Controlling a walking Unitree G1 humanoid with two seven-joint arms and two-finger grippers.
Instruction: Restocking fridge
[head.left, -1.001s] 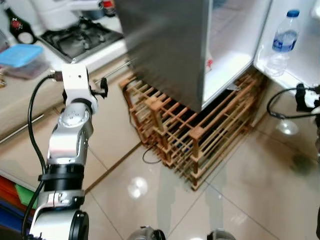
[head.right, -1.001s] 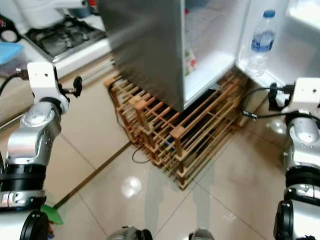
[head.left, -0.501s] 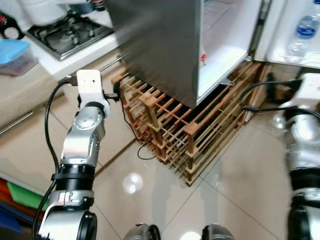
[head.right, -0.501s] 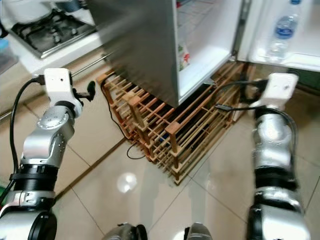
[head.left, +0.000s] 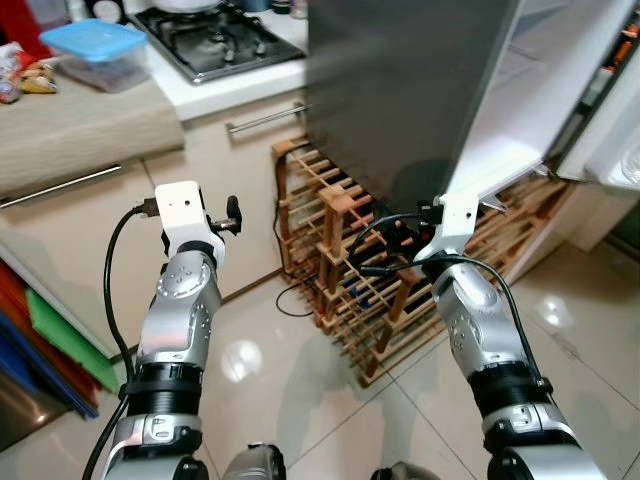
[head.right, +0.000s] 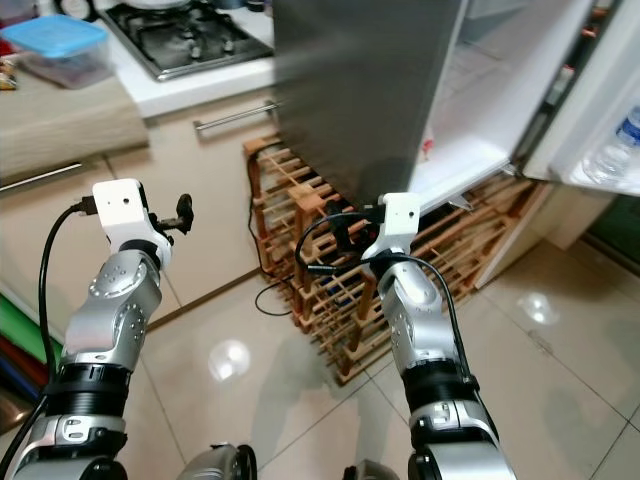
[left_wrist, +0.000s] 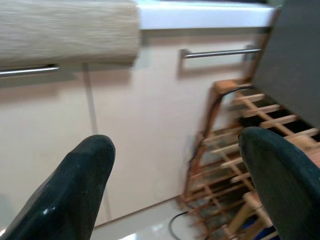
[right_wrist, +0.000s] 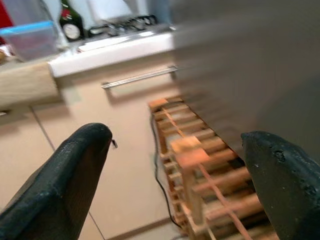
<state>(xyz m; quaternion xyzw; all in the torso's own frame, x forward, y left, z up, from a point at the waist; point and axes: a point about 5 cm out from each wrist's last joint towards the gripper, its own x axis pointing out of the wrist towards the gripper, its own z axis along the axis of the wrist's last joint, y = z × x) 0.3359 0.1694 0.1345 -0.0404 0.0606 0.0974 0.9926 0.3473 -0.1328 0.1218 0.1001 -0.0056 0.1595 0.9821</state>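
Note:
The fridge (head.left: 400, 90) stands with its grey side toward me and its door (head.right: 610, 90) swung open to the right. White shelves (head.left: 530, 110) show inside. A clear water bottle (head.right: 620, 142) stands in the door shelf. My left gripper (left_wrist: 177, 142) is held up in front of the beige cabinet, open, with nothing between its fingers (head.left: 232, 211). My right gripper (right_wrist: 177, 137) is raised before the wooden wine rack (head.left: 340, 240) under the fridge, also open and holding nothing.
A counter (head.left: 90, 125) runs along the left with a blue-lidded box (head.left: 95, 48) and a gas hob (head.left: 215, 35). Cabinet handles (head.left: 265, 118) stick out. A black cable (head.left: 290, 300) lies on the glossy tiled floor (head.left: 300, 400) beside the rack.
The camera has swung left, bringing the counter into view and pushing the fridge door to the edge. My right arm has moved from near the door to in front of the rack.

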